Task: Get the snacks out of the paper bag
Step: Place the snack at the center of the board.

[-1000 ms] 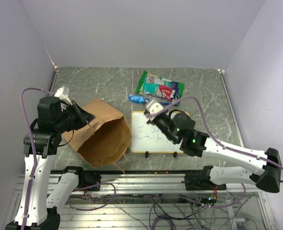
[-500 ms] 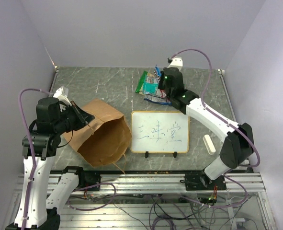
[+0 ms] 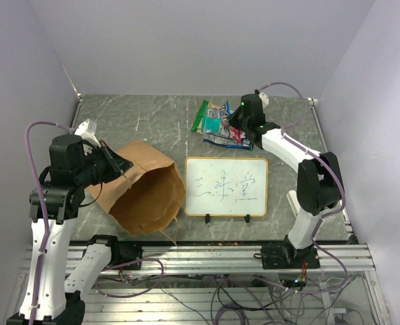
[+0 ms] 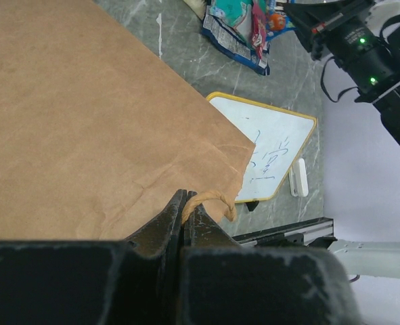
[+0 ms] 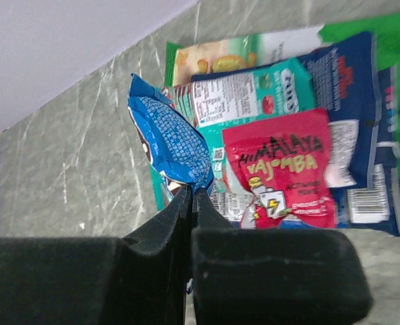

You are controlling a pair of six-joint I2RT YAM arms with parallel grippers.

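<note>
The brown paper bag (image 3: pixel 145 189) lies on its side at the left, mouth toward the near edge. My left gripper (image 3: pixel 120 164) is shut on its twisted string handle (image 4: pixel 210 198); the bag's side (image 4: pixel 84 122) fills the left wrist view. The snacks (image 3: pixel 218 125) lie in a pile at the back. My right gripper (image 3: pixel 235 124) is over that pile, shut on a crumpled blue packet (image 5: pixel 169 145). Below it lie a red packet (image 5: pixel 281 169), a green chip bag (image 5: pixel 220 57) and a dark blue wrapper (image 5: pixel 342 74).
A framed whiteboard (image 3: pixel 227 186) stands right of the bag, near the front edge. A white eraser block (image 4: pixel 300 177) lies beyond its right side. The right arm (image 3: pixel 287 145) reaches over the table's back right. Walls close in the back and sides.
My right arm swung from above the whiteboard back to the snack pile, carrying the blue packet, then shifted a little right. The left gripper and bag have not moved.
</note>
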